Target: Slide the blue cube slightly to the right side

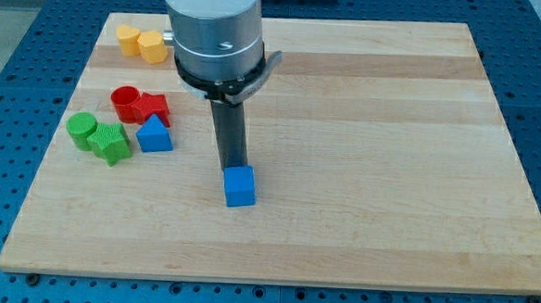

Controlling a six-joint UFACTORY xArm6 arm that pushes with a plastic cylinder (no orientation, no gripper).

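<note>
- Blue cube (pixel 240 186) sits on the wooden desk (pixel 372 157), a little left of centre and toward the view's bottom, well apart from every other block.
- My tip (pixel 232 167) comes down just behind the cube, at its upper-left top edge; looks to be touching, though the cube hides the very end, so contact is not certain.
- No jaws on this arm; the dark rod (pixel 228 131) hangs straight down from the grey cylindrical mount (pixel 214 28) at the view's top.
- Cluster at the view's left: blue triangular block (pixel 154 134), touching or just beside the red blocks above it.
- Red cylinder (pixel 125 102) and a red angular block (pixel 153 106) sit side by side, touching.
- Green cylinder (pixel 82 130) and a green ribbed block (pixel 109 143) sit together, left of the blue triangular block.
- Two yellow blocks (pixel 139 42) lie close together near the desk's top-left corner, just left of the mount.
- Desk rests on a blue perforated surface (pixel 16 45).
</note>
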